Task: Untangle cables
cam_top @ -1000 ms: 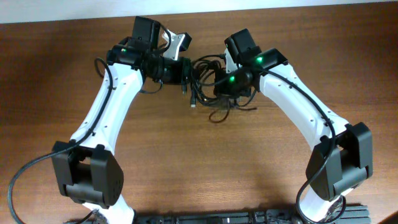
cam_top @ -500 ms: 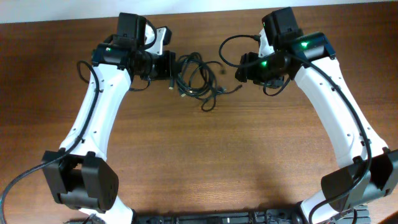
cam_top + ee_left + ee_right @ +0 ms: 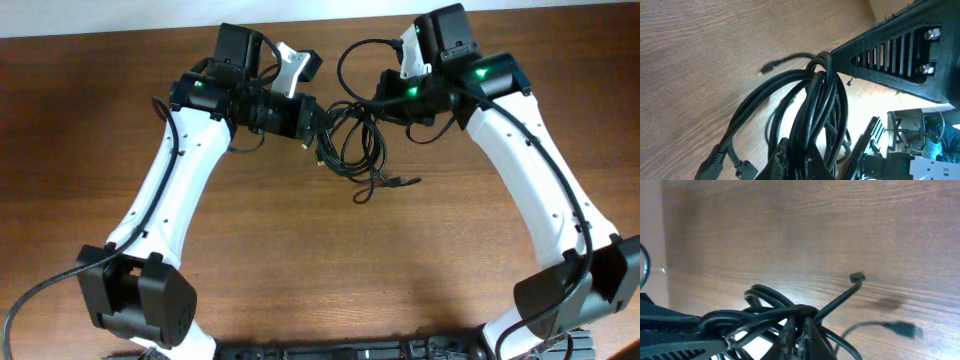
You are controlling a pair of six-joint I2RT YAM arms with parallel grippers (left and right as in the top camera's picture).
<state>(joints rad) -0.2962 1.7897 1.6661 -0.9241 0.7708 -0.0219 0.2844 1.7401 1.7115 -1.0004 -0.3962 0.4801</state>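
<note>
Now | wood-grain table, pale strip beyond | left gripper, right gripper: both clamped on cables

We see a brown wooden surface, its grain running left to right, filling nearly the whole overhead frame. A pale strip lies beyond its far edge along the top. In the upper middle is the tangle of black cables; we cannot tell how much of it rests on the wood. One loose tail runs out to the tangle's lower right, its plug end hanging in the air above the surface.
</note>
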